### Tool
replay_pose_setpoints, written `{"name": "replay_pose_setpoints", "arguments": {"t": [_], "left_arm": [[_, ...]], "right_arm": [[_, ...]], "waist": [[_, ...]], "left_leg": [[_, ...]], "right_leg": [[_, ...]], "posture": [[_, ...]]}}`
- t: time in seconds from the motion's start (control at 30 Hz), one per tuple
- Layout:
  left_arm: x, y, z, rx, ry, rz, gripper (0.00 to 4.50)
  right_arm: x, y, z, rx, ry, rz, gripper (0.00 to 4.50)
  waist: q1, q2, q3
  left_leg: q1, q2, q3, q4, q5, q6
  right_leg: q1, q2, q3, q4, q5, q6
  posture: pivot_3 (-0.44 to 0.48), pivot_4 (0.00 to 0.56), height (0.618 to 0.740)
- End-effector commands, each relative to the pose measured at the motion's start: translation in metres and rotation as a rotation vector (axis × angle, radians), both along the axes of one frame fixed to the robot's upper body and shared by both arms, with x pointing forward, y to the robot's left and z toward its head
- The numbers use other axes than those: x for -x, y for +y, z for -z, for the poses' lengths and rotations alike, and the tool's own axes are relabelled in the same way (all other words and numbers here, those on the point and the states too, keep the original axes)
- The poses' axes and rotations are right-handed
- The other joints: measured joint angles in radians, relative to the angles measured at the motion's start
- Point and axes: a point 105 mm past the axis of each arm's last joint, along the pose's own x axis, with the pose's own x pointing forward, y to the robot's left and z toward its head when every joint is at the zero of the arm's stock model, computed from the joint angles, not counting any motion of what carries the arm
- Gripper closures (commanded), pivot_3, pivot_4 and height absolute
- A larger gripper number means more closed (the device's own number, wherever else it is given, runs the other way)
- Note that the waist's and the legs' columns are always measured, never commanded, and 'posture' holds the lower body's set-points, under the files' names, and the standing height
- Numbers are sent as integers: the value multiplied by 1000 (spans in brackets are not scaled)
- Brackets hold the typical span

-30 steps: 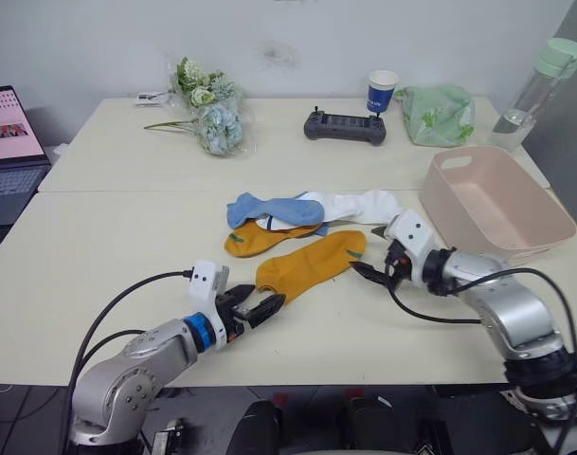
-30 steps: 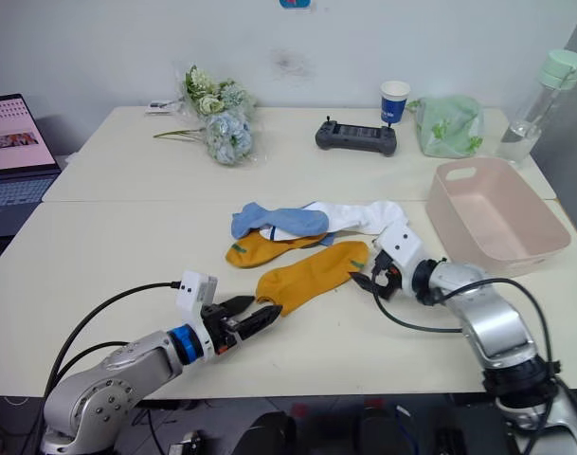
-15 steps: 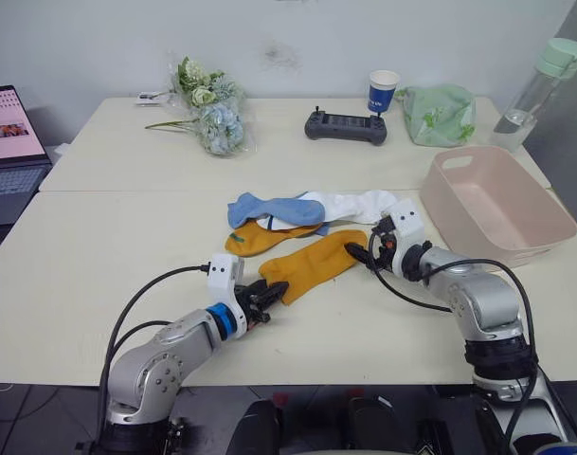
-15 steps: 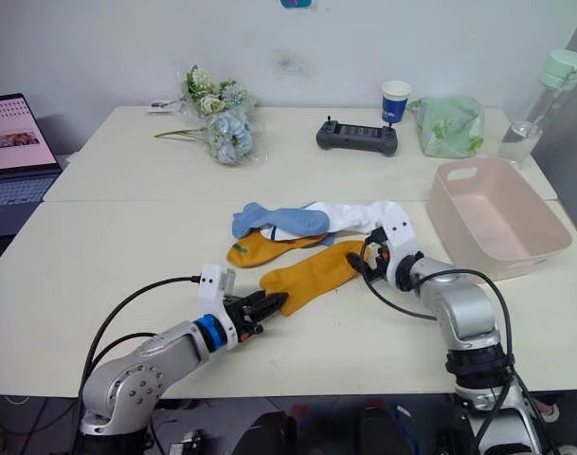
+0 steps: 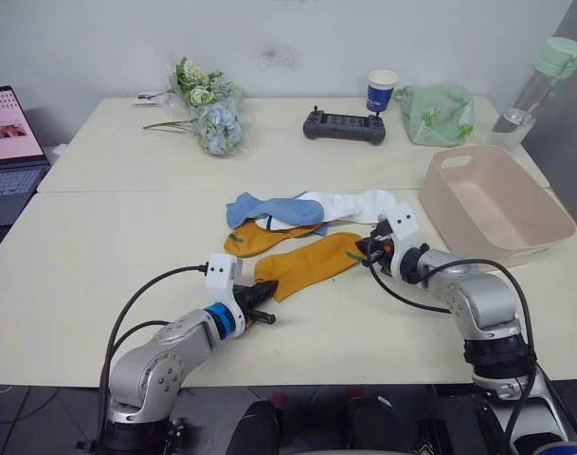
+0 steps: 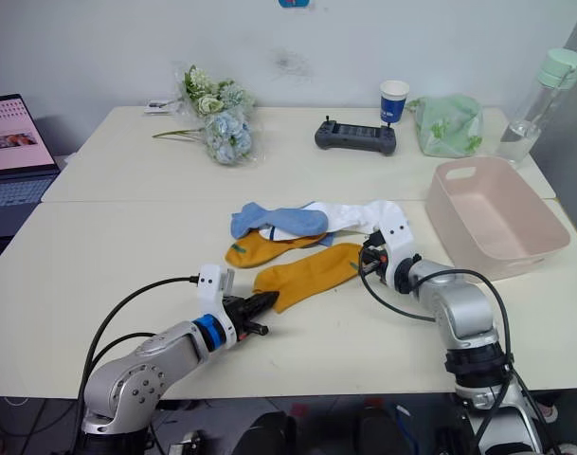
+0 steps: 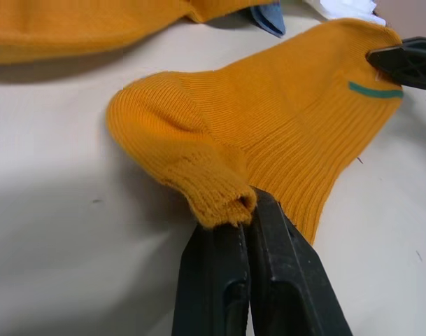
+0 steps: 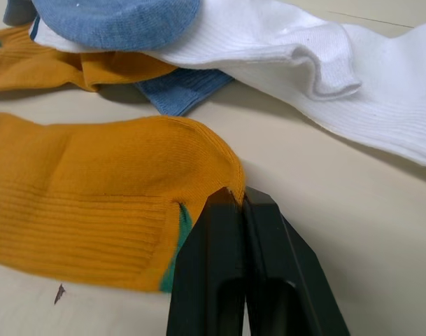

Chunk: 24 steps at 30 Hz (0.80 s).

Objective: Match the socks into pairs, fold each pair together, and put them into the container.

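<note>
Left gripper [image 7: 244,210] clamped on near mustard sock [image 5: 312,264] cuff; right gripper [image 8: 233,199] clamped on its toe end. Pink tub [image 5: 496,204] at 2 o'clock, well apart.

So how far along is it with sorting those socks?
Barely started. The pink container holds nothing. In hand: the left gripper and right gripper each pinch an end of one mustard sock, which lies flat on the table. Left to do: the second mustard sock, the blue socks and white socks lie heaped, unpaired and unfolded.
</note>
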Motion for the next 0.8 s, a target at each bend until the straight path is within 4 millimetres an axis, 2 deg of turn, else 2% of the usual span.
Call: {"name": "replay_pose_setpoints", "arguments": {"t": [0.03,0.13,0.33,0.57,0.7,0.8], "left_arm": [[-5,-1,-22,-30,-128,59,4500],[-9,-3,-28,-24,-161,110,4500],[-27,-27,-31,-102,-247,354,4500],[-47,-49,-33,-123,-322,503,4500],[-62,-55,-33,-146,-347,544,4500],[-65,-56,-29,-174,-362,579,4500]], "right_arm": [[17,4,-13,-30,-20,-50,4429],[28,4,-12,-53,-2,-34,4429],[73,8,-15,-170,4,-2,4429],[108,3,-9,-330,59,129,4429],[130,14,4,-376,138,140,4429],[131,13,17,-349,176,185,4429]], "waist": [[1,0,0],[1,0,0],[3,0,0],[0,0,0],[-3,0,0],[-7,0,0]], "left_leg": [[0,0,0,0,0,0],[0,0,0,0,0,0],[-1,0,-1,-1,0,0],[0,-1,0,0,0,0],[0,0,0,-1,0,0],[1,0,0,-1,0,0]], "right_leg": [[0,0,0,0,0,0],[0,0,0,0,0,0],[0,0,-1,-1,0,0],[0,1,-1,0,0,0],[-1,2,-1,1,0,0],[-1,2,-1,1,0,0]], "posture": [[0,150,740],[0,150,740],[0,150,740],[0,150,740],[0,150,740],[0,150,740]]}}
